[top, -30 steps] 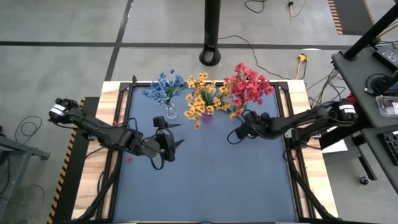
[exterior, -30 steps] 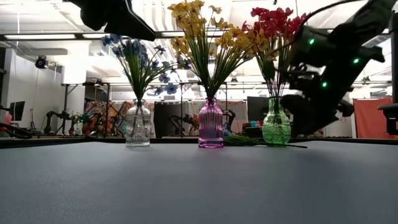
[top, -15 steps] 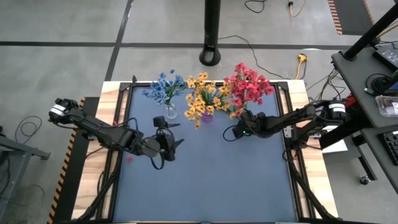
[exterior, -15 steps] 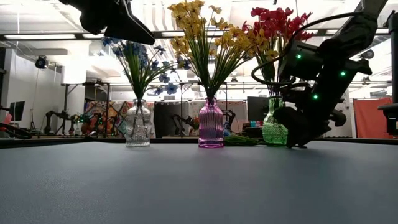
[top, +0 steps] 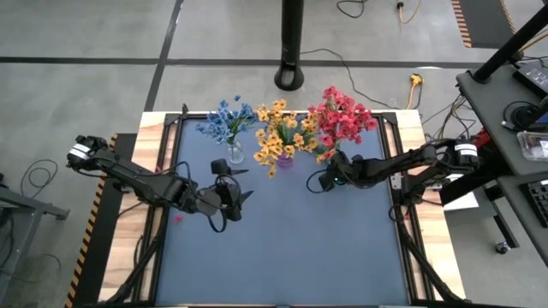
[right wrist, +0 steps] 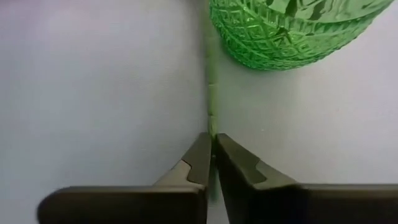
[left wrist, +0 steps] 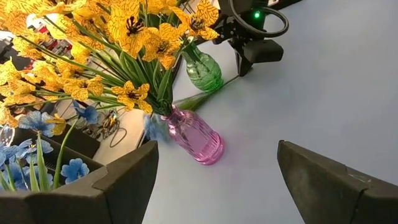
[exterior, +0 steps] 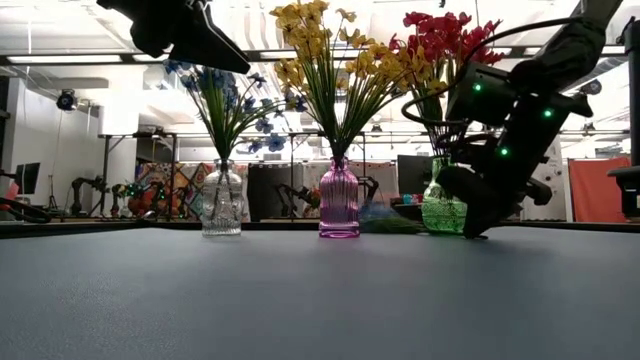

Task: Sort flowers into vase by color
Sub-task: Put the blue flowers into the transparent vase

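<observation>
We are working close to the end of the sort, judging by the tabletop (top: pixel 282 248). Three vases are standing in a row at its far edge, and each is already carrying a full bunch of one color: the blue flowers (top: pixel 224 120) in the clear vase (exterior: pixel 222 200), the yellow flowers (top: pixel 281 133) in the purple vase (exterior: pixel 339 198), and the red flowers (top: pixel 342 115) in the green vase (exterior: pixel 444 200).

One loose sprig is left. Its thin green stem (right wrist: pixel 211 93) is lying flat on the tabletop just beside the green vase (right wrist: pixel 292 31), running from there toward the purple vase (left wrist: pixel 196 134), where a blurred bluish blossom (left wrist: pixel 153 126) is showing. We cannot tell its color for certain, but it is looking blue, so we judge it belongs in the clear vase.

Our right gripper (right wrist: pixel 211 155) is sitting down at the tabletop next to the green vase, its jaws clenched around the near end of that stem. Lifting it and carrying it past the purple vase to the clear one is what remains.

Our left gripper (top: pixel 229 198) is waiting in front of the clear vase, above the tabletop, jaws spread wide and holding nothing.
</observation>
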### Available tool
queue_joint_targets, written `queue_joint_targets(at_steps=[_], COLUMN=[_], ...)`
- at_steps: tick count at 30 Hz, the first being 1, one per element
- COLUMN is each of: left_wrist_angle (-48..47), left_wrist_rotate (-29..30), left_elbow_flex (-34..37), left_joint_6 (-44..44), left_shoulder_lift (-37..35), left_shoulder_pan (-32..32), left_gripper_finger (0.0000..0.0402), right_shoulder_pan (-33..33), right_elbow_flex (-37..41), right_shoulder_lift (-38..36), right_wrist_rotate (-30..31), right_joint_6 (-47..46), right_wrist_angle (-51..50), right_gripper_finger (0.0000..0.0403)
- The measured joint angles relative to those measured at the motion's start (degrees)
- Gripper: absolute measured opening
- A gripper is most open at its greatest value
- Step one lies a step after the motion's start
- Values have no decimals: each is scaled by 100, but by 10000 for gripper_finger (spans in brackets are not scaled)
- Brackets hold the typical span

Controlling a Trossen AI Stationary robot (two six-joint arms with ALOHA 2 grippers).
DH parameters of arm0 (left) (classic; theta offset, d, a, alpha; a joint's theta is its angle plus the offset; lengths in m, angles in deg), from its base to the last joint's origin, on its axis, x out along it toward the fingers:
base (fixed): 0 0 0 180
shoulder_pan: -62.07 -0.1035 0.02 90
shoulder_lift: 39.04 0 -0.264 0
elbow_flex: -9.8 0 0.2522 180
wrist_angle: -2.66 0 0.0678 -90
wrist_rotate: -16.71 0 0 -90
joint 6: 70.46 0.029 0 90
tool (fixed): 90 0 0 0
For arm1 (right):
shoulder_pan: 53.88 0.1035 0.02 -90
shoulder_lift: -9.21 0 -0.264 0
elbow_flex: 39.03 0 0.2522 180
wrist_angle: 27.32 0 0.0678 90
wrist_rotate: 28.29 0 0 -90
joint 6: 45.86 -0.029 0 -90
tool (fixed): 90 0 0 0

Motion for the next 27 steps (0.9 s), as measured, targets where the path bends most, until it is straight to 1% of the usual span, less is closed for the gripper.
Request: queue_joint_targets(at_steps=[7, 10, 13, 16, 19, 24, 27], left_wrist_angle=[0, 0, 0, 0, 0, 0, 0], left_wrist_rotate=[11, 15, 17, 17, 17, 17, 17], left_elbow_flex=[0, 0, 0, 0, 0, 0, 0], left_joint_6=[0, 0, 7, 8, 4, 4, 4], left_shoulder_lift=[0, 0, 0, 2, 2, 2, 2], left_shoulder_pan=[0, 0, -17, -31, -31, -39, -62], left_gripper_finger=[310, 310, 310, 310, 310, 310, 310], right_shoulder_pan=[33, 91, 188, 345, 583, 1063, 1410], right_elbow_flex=[-190, -298, -382, -446, -512, -674, -787], right_shoulder_lift=[-68, -132, -184, -212, -231, -381, -522], right_wrist_rotate=[-224, -595, -1137, -1534, -1616, -1769, -2075], right_joint_6=[132, 224, 236, -39, -400, -982, -1341], right_wrist_angle=[-175, -210, -226, -394, -711, -1614, -2147], right_gripper_finger=[14, 13, 13, 13, 13, 13, 13])
